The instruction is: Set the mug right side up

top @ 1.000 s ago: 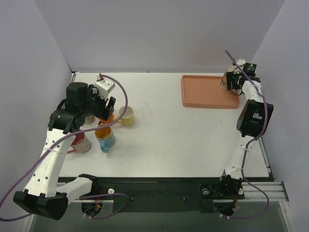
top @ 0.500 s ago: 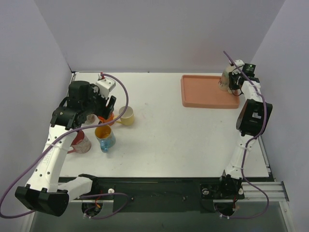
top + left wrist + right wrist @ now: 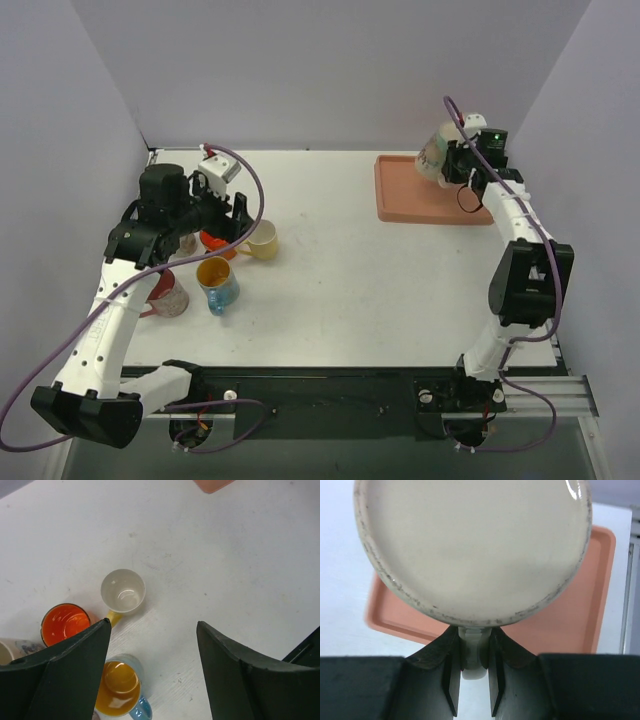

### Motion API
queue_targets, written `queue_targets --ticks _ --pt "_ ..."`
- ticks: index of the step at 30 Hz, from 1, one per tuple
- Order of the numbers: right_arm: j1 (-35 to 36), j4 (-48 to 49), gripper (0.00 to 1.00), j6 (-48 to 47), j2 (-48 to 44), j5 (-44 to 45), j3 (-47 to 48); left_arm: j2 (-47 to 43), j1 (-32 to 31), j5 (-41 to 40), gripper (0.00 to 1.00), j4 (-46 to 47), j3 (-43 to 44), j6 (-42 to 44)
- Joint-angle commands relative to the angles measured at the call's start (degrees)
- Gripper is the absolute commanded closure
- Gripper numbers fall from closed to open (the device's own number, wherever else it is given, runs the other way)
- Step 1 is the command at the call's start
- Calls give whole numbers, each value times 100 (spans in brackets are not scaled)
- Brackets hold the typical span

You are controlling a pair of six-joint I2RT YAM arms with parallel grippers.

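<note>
Two grippers differ: the right gripper (image 3: 472, 687) is clamped on the handle (image 3: 471, 662) of the cream mug (image 3: 470, 545), held tilted above the pink tray (image 3: 400, 205), while the left gripper (image 3: 152, 625) hangs with its jaws apart above a yellow-handled mug (image 3: 123, 591).

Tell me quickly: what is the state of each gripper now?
Left gripper: open, holding nothing.
Right gripper: closed on the mug.

The cream patterned mug (image 3: 433, 156) hangs tilted over the pink tray (image 3: 420, 203) (held by its handle).
</note>
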Motion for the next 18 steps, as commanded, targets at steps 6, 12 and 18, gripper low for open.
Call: queue_targets --ticks 6,12,18 --pt "1302 2572 100 2350 -2621 -823 -875 -325 -41 2085 16 2777 -381 -2536" --pt "2489 3599 100 3569 -3422 -981 -1306 -466 -32 2797 11 5168 -1032 -4515" --pt "3534 3708 100 3792 -3871 -920 -1526 -483 -32 2842 8 6769 -1490 -6035"
